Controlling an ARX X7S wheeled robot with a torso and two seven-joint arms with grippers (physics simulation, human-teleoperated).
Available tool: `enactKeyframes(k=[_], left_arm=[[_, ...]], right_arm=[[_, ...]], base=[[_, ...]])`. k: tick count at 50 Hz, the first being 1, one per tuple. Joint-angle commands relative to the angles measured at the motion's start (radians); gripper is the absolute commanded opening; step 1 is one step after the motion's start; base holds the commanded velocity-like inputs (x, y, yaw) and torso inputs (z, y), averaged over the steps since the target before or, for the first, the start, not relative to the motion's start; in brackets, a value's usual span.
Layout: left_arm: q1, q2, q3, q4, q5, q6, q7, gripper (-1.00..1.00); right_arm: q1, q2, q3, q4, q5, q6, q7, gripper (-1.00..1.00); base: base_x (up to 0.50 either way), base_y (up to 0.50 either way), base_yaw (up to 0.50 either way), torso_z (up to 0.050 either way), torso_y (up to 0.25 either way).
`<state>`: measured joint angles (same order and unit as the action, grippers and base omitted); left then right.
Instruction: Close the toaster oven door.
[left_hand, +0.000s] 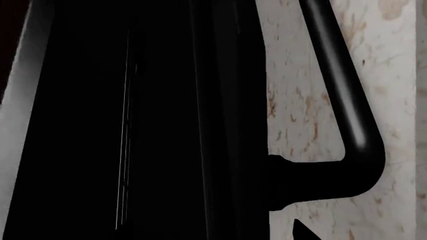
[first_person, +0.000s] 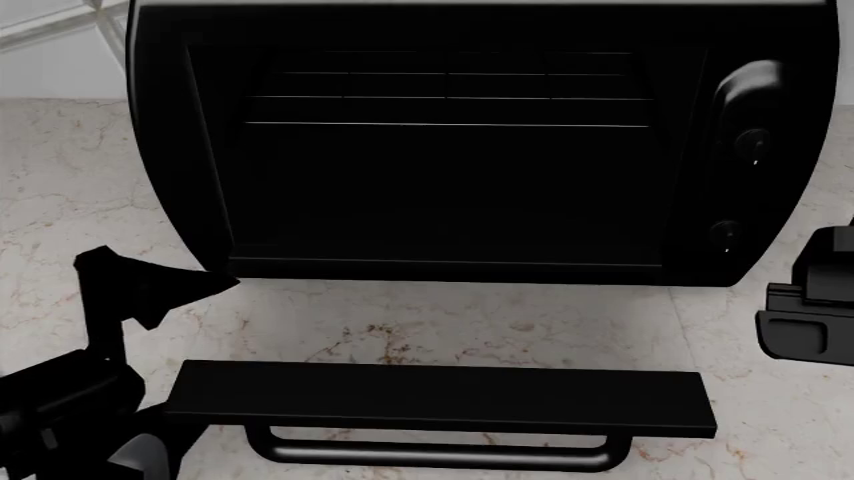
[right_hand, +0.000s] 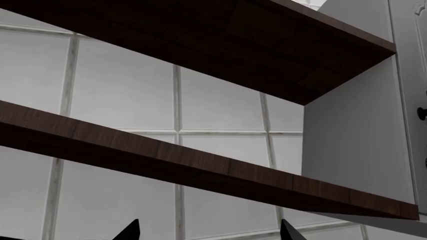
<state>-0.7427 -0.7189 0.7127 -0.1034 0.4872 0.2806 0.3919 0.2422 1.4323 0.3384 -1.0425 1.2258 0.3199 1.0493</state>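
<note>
The toaster oven (first_person: 167, 130) is a glossy black box on the marble counter, with a wire rack (first_person: 447, 97) inside and knobs (first_person: 751, 140) on its right panel. The toaster oven door (first_person: 441, 395) is swung down flat towards me, its bar handle (first_person: 427, 452) at the near edge. My left gripper (first_person: 163, 274) is open and empty, just left of the door's left end. In the left wrist view the door (left_hand: 133, 125) and handle (left_hand: 347, 110) fill the frame, with one fingertip (left_hand: 303, 233) showing. My right gripper (first_person: 811, 305) is open and empty (right_hand: 208, 233), right of the oven, pointing up.
The marble counter (first_person: 441, 320) shows between oven and door and also in the left wrist view (left_hand: 300, 100). The right wrist view shows dark wooden wall shelves (right_hand: 167, 155), a tiled wall (right_hand: 120, 95) and a white cabinet side (right_hand: 353, 135).
</note>
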Motion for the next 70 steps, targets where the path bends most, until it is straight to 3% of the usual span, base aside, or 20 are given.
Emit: enactKeyframes(k=[1,5,29,44,57,70], left_arm=[[0.081,0.011,-0.060,0.077,0.018,0.020,-0.191,1.00],[0.120,0.045,-0.106,0.108,0.003,-0.032,-0.265,1.00],[0.270,0.214,-0.316,0.229,-0.207,-0.292,-0.447,1.00],[0.204,0.407,-0.393,0.132,-0.374,-0.361,-0.529,1.00],[0.075,0.479,-0.383,-0.048,-0.367,-0.387,-0.568,1.00],[-0.083,0.501,-0.321,-0.344,-0.277,-0.290,-0.631,1.00]], right_arm=[[-0.049,0.039,0.005,0.003,-0.010,-0.052,0.021,1.00],[-0.053,0.039,0.023,0.000,0.000,-0.046,0.022,1.00],[-0.148,0.079,0.151,-0.004,0.041,-0.058,0.039,1.00],[-0.195,0.074,0.266,-0.004,0.081,-0.026,0.027,1.00],[-0.321,0.070,0.394,-0.004,0.082,-0.028,0.022,1.00],[-0.449,0.063,0.548,-0.004,0.099,-0.009,0.013,1.00]], base=[[0.00,0.00,0.00,0.000,0.000],[0.00,0.00,0.00,0.000,0.000],[0.00,0.00,0.00,0.000,0.002],[0.01,0.00,-0.01,0.000,0.000],[0.00,-0.01,0.00,0.000,0.000],[0.00,0.00,0.00,0.000,0.000]])
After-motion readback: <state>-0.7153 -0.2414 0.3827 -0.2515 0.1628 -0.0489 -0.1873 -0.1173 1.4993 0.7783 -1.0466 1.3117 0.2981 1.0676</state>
